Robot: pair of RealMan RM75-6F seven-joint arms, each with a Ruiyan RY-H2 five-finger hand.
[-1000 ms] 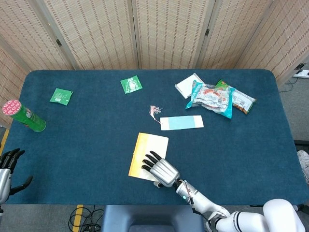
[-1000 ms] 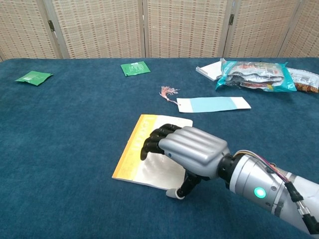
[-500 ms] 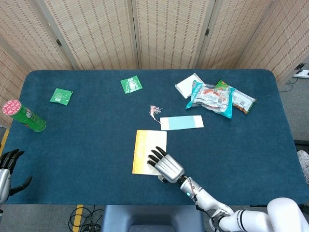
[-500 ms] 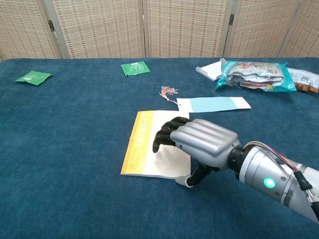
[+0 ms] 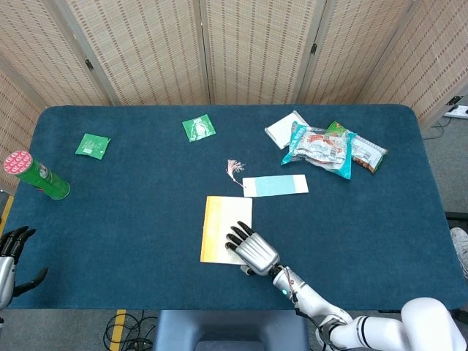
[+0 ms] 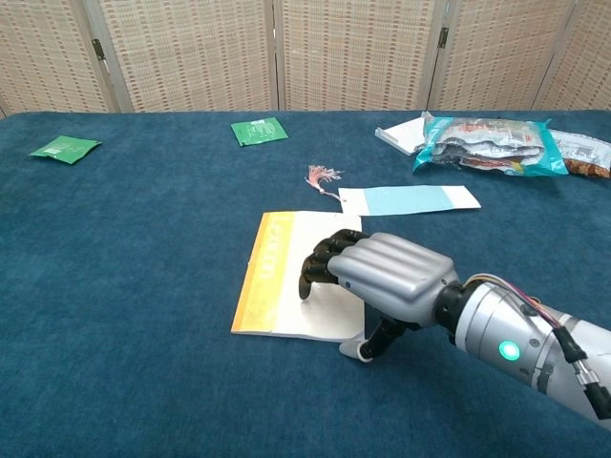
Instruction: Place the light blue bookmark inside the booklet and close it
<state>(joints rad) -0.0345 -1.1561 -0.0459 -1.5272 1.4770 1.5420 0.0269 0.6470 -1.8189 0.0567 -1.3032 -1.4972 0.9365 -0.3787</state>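
Booklet, thin, cream with an orange spine band [image 6: 286, 277], lies shut on my blue cloth table [image 6: 124, 286]; my left hand [image 5: 11, 252] idles loosely open, right hand [image 6: 382, 279] presses its cover; pale blue paper bookmark [image 6: 410, 199] just beyond.

A cream booklet [image 5: 227, 228] edged in orange, a light blue bookmark [image 5: 276, 186] and a dark blue table [image 5: 131, 212] are seen.

Head view: high, looking steeply down over the whole table [image 5: 110, 219], fairly far off. Chest view: low, close, slanting down across toward the screens [image 6: 286, 52]. Shared: booklet [image 5: 227, 228] [image 6: 286, 277], probably most of the far half.
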